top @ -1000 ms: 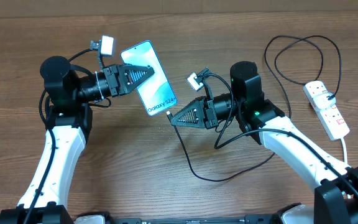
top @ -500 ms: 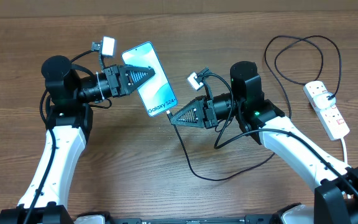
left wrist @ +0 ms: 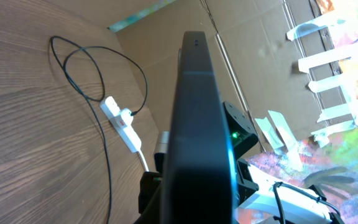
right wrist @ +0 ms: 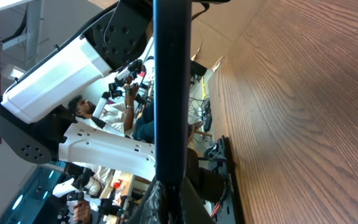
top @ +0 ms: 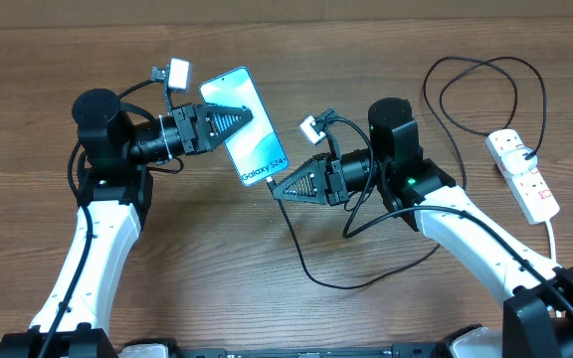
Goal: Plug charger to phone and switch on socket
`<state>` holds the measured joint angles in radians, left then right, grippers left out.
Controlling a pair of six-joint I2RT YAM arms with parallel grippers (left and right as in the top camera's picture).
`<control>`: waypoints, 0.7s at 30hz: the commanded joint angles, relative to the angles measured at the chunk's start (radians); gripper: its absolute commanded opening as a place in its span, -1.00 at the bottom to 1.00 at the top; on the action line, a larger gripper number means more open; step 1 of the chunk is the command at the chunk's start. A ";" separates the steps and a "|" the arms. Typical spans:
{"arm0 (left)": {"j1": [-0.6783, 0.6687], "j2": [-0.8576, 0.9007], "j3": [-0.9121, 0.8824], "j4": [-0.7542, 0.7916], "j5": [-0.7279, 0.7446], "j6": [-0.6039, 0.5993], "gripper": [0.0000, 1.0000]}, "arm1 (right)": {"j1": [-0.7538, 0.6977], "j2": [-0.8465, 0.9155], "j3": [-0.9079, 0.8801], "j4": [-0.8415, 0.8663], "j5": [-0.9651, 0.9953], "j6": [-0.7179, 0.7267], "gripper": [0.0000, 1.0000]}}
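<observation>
Two pincers meet above the counter [top: 217, 288]: the left pincer [top: 245, 116] is clamped on the phone [top: 262, 154], holding it raised and tilted, while the right pincer [top: 275, 191] is closed on the charger [top: 298, 254] tip at the phone's lower edge. Plugging-in appears under way; whether the tip is seated cannot be told. Seating it calls for fine alignment. The socket [top: 522, 174], far right, then needs switching on.

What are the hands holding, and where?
The left hand pinches the phone by its upper half; the right hand holds the charger at its plug end.
</observation>
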<state>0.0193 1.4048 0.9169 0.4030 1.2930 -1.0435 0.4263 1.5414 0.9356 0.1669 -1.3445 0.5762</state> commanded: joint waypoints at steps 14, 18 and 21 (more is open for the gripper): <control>-0.007 -0.006 0.021 0.001 0.000 0.035 -0.92 | 0.012 -0.007 0.018 0.003 0.005 -0.008 -0.92; -0.006 -0.006 0.021 0.000 0.015 0.035 -0.91 | 0.011 -0.007 0.018 0.003 0.009 -0.008 -0.92; -0.006 -0.006 0.021 0.000 0.017 0.035 -0.91 | 0.010 -0.007 0.018 0.003 0.017 -0.008 -0.92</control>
<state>0.0193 1.4048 0.9169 0.3954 1.2873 -1.0370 0.4335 1.5414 0.9356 0.1650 -1.3407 0.5755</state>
